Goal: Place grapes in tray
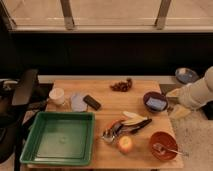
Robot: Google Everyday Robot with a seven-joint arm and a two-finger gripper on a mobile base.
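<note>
The grapes, a small dark reddish-purple bunch, lie at the far middle edge of the wooden table. The green tray sits empty at the front left corner. My gripper hangs at the table's right edge, just right of a purple bowl. It is open and empty, with cream fingers spread apart. It is well right of the grapes and far from the tray.
A white cup, grey disc and black block lie behind the tray. A banana with utensils, an apple and an orange bowl with a spoon sit at front right. A chair stands left.
</note>
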